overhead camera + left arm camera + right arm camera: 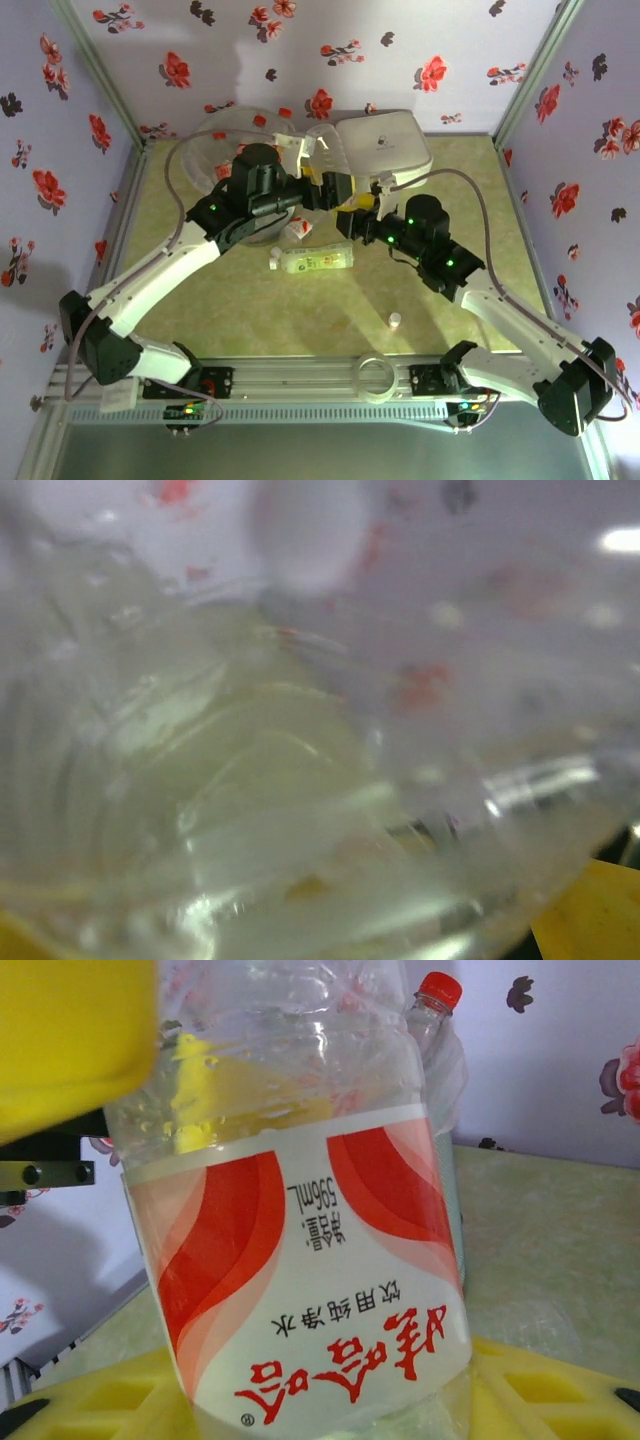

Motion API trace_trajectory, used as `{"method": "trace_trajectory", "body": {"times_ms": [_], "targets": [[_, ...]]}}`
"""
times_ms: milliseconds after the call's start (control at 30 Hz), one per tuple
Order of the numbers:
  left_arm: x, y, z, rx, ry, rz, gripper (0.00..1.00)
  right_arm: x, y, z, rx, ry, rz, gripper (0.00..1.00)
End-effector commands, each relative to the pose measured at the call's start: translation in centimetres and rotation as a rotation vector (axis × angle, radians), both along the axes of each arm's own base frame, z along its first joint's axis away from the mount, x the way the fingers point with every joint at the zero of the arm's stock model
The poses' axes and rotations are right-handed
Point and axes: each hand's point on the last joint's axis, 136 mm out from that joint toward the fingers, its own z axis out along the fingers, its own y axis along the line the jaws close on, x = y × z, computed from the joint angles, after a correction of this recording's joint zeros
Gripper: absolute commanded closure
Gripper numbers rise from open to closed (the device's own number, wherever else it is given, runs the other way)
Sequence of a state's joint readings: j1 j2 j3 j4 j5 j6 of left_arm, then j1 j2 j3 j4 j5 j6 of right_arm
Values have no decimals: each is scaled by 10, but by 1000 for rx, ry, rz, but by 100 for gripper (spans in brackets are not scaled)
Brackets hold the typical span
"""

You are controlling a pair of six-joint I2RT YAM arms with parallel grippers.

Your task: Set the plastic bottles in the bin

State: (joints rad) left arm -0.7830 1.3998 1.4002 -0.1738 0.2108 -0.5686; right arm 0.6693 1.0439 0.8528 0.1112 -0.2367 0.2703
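A clear plastic bottle (300, 1240) with a red and white label sits between the yellow fingers of my right gripper (320, 1410), which is shut on it. In the top view that gripper (358, 205) meets my left gripper (325, 190) in front of the white box. The left gripper (300, 940) stands open, its yellow fingers (590, 910) wide apart, with blurred clear plastic (250, 780) close against the camera. A red-capped bottle (437, 990) shows behind the held one. Two more bottles lie on the table, one green-labelled (315, 260) and one red and white (298, 230). The bin (215, 140) stands at the back left.
A white rounded-square lidded box (385, 140) stands at the back, right of the bin. A tiny loose white cap (395, 320) lies on the green mat near the front. Flowered walls close in the left, back and right sides.
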Motion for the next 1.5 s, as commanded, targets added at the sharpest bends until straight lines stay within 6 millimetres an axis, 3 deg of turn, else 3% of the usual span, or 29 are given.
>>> {"method": "trace_trajectory", "body": {"times_ms": [0, 133, 367, 433, 567, 633, 800, 933, 1100, 1200, 1300, 1467], "targets": [[6, -4, 15, -37, -52, 29, 3, -8, 10, 24, 78, -65, 47, 43], [8, -4, 15, -48, -55, 37, 23, -9, 10, 25, 82, -66, 45, 43], [9, -4, 21, -37, -75, 38, 40, -11, 12, 30, 84, -83, 58, 40], [10, -4, 24, -27, -87, 40, 42, -11, 11, 32, 81, -89, 59, 33], [20, -1, 28, 26, -121, 47, 42, -10, 5, 35, 39, -112, 30, 2], [31, 7, 30, 55, -129, 66, 42, -10, -5, 38, 16, -138, -9, 1], [66, 56, 57, 110, -199, 179, 42, -18, -43, 38, -92, -189, -135, 1], [100, 109, 79, 188, -260, 318, 41, -22, -69, 14, -195, -159, -220, 1], [133, 175, 87, 370, -274, 493, 40, -32, -86, -12, -249, -109, -252, 1], [156, 207, 79, 436, -247, 566, 39, -32, -92, -29, -285, -89, -271, 1], [179, 229, 53, 535, -168, 591, 40, -31, -92, -44, -309, -65, -271, 1], [198, 246, 19, 636, -89, 591, 40, -29, -95, -59, -342, -42, -281, 1]]}}
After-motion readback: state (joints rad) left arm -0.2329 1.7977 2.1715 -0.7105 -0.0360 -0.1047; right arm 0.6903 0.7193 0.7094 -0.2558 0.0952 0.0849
